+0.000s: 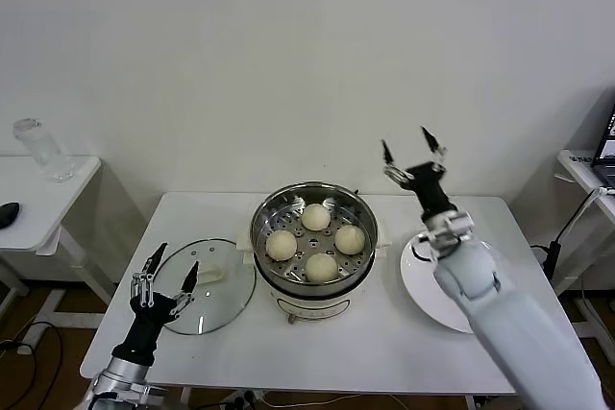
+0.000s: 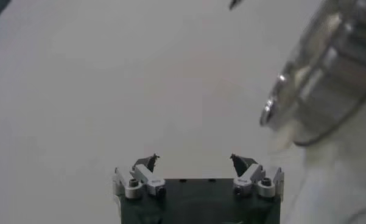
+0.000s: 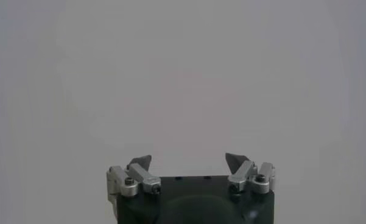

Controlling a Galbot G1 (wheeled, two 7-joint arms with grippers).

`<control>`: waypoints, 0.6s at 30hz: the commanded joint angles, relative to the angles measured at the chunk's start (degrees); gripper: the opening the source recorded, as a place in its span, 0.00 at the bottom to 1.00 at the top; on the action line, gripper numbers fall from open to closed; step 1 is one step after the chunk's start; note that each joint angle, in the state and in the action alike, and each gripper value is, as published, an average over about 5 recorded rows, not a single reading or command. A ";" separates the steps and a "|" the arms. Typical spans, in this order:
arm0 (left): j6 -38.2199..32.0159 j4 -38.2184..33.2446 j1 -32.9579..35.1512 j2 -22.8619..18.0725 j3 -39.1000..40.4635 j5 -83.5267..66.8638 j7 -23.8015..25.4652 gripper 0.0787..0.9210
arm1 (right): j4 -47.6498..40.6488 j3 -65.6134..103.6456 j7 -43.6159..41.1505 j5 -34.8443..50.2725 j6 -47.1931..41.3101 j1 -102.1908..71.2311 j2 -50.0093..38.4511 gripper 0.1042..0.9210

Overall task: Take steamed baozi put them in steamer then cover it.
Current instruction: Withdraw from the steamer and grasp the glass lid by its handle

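The steamer point(image 1: 312, 189), a shiny steel basket on a white pot base, stands mid-table with several cream-white baozi point(image 1: 315, 217) lying on its perforated floor. Its blurred side shows in the left wrist view as the steamer point(image 2: 329, 73). The cover point(image 1: 216, 304), a clear glass lid with a cream handle point(image 1: 209, 276), lies flat on the table to the steamer's left. My left gripper point(image 1: 173, 271) point(image 2: 194, 161) hovers open and empty at the lid's left edge. My right gripper point(image 1: 413, 148) point(image 3: 189, 159) is raised, open and empty, to the right of the steamer, facing the wall.
A flat white plate point(image 1: 423, 280) lies right of the steamer, partly under my right forearm. A side table at left carries a clear jar point(image 1: 38, 149). Another table edge with a laptop point(image 1: 605, 141) is at far right. Bare white table point(image 1: 384, 343) runs along the front.
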 commanded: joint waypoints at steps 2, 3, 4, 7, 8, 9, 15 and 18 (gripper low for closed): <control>3.32 8.80 -2.00 0.71 -0.91 17.19 0.64 0.88 | 1.67 21.13 1.35 -3.33 4.32 -23.05 9.02 0.88; 3.99 10.33 -2.47 0.93 -0.10 18.50 0.35 0.88 | 1.72 21.42 1.32 -3.65 4.32 -23.72 9.42 0.88; 4.77 11.71 -2.90 1.15 0.81 19.43 0.07 0.88 | 1.75 21.57 1.35 -3.97 4.30 -24.28 9.74 0.88; 7.31 15.20 -3.98 1.60 3.73 20.23 -0.42 0.88 | 1.70 21.71 1.45 -4.77 4.32 -25.42 10.40 0.88; 7.91 16.23 -4.46 1.47 4.38 20.49 -0.54 0.88 | 1.67 21.68 1.47 -4.95 4.34 -25.65 10.59 0.88; 8.51 17.26 -5.02 1.21 4.96 20.70 -0.66 0.88 | 1.67 21.63 1.41 -5.12 4.36 -25.88 10.77 0.88; 12.65 20.36 -8.52 -0.63 7.36 17.26 -0.55 0.88 | 1.68 21.17 1.02 -5.74 4.37 -26.50 11.49 0.88; 14.09 21.08 -10.19 -1.38 8.11 14.94 -0.32 0.88 | 1.52 20.89 0.91 -6.19 4.31 -26.43 11.75 0.88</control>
